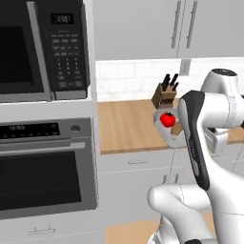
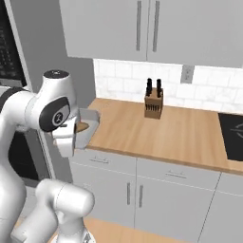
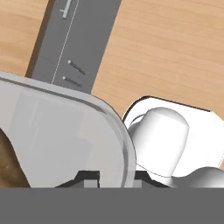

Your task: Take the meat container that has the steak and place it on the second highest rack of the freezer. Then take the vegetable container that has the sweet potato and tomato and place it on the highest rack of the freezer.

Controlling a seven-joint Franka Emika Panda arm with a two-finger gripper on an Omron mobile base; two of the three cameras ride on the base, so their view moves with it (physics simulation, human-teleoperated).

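1. Container, a clear tray with rounded corners, hangs in the air in front of the table's edge, carried by the arm; in the hand view its rim curves across the left half, seen from above.
2. Tomato, shiny red with a dark stem spot, sits inside the container, toward its far side in the left base view.
3. Sweet potato, tan-brown, lies just beside the tomato in the same tray; its brown mottled edge shows at the lower left of the hand view, and a sliver of it peeks out in the right base view.
4. Gripper has its jaws nearly closed, pinching the container's rim between the dark fingertips.
5. Table is light wood; a wooden knife block with black handles stands on it against the white tiled wall, well apart from the tray.
6. Socket sits on the tiles to the right of the block; a dark hob is set into the table's far right.
7. Grey cupboards with bar handles hang above, grey drawers and doors run below.
8. Microwave and oven form a dark column at the left of the left base view.
9. Floor is wood.
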